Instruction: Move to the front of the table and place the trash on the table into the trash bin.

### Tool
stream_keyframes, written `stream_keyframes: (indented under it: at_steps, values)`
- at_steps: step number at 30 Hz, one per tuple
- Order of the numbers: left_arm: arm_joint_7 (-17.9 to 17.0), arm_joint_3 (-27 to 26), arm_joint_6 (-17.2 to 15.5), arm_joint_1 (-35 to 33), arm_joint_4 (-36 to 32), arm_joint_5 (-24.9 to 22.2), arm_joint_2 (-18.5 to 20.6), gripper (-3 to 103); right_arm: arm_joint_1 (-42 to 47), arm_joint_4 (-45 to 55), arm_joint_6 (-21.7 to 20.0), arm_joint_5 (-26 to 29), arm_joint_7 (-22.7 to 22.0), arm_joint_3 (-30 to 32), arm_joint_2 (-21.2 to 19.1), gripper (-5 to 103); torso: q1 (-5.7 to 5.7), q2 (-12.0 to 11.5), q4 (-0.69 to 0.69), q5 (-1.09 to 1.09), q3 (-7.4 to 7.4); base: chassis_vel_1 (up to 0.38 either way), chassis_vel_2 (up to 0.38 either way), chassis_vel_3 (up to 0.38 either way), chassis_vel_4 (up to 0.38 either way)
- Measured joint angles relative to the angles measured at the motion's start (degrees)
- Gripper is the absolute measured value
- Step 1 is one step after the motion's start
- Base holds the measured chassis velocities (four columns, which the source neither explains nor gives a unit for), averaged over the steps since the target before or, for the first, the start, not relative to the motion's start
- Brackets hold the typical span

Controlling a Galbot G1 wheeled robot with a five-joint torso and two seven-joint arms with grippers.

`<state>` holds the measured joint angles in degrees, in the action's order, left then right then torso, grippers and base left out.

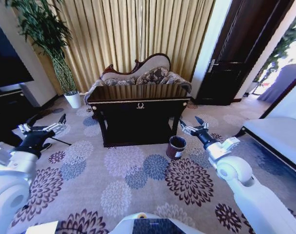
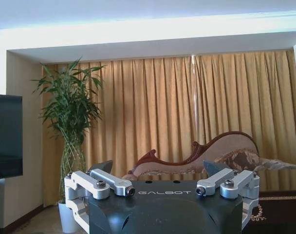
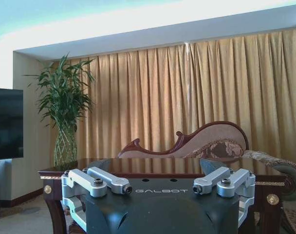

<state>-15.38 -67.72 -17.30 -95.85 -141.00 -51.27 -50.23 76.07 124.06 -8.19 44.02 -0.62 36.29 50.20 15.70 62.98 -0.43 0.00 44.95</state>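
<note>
Both arms fwd, left gripper (image 1: pixel 46 124) & right gripper (image 1: pixel 193 124) fingers spread.

Dark glossy table (image 1: pixel 138 105) and nearby trash bin (image 1: pixel 176 147) on floral carpet (image 1: pixel 119 180)

Maroon trash bin (image 1: pixel 176 147) stands beside dark table (image 1: pixel 138 105).

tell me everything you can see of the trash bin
The trash bin is a small round bucket, dark brown-maroon outside with a black inside and a pale label low on its side. It stands upright on the flowered carpet, beside the table's front right leg, open at the top. Nothing touches it; the right gripper hangs above and to its right.
</note>
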Motion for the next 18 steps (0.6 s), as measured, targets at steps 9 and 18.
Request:
stream_keyframes:
  at_steps: [9,18]
  values:
    - [0.0,-0.05,0.0,-0.06,-0.15,0.01,0.0,100,0.05,-0.14,0.39,-0.01,0.03,0.0,0.03,100,0.0,0.0,0.0,0.0,0.0,0.112,-0.13,-0.109,0.145]
    - [0.0,-0.06,0.01,-0.3,-0.49,0.13,-0.5,100,0.34,-0.14,1.25,-0.46,0.09,-0.06,0.19,100,-0.02,0.01,0.03,-0.02,-0.01,0.134,-0.107,-0.139,0.106]
